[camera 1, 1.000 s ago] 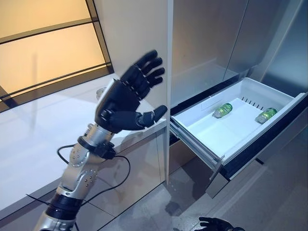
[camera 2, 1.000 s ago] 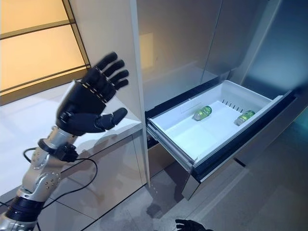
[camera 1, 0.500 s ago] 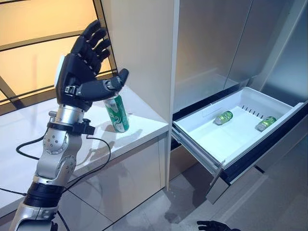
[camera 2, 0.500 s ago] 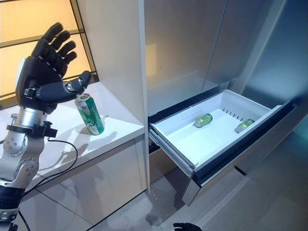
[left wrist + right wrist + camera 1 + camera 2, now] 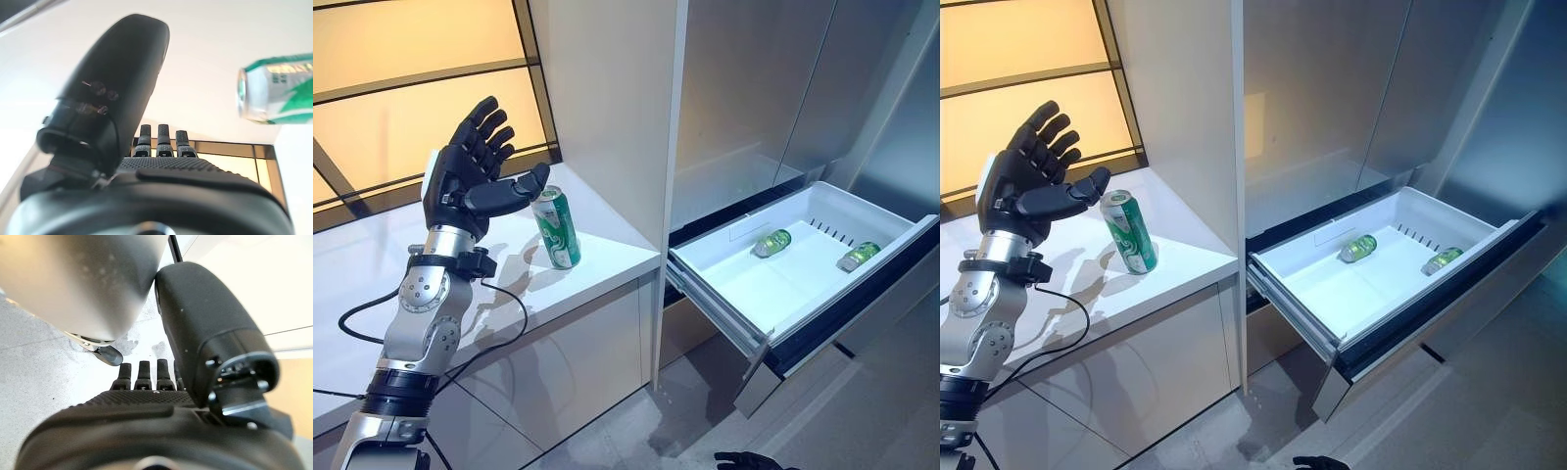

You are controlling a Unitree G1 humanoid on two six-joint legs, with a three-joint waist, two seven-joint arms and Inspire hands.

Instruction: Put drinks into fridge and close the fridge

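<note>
Having moved across beside the upright green can (image 5: 555, 227), the left robot hand (image 5: 470, 176) stays spread, holding nothing.

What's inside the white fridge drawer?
Two green cans lie on their sides in the open drawer: one near the back, one by the right wall. Nothing else shows inside.

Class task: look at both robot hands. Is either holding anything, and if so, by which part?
Nothing is held. The left hand is open beside the upright can; the right hand hangs open, empty.
</note>
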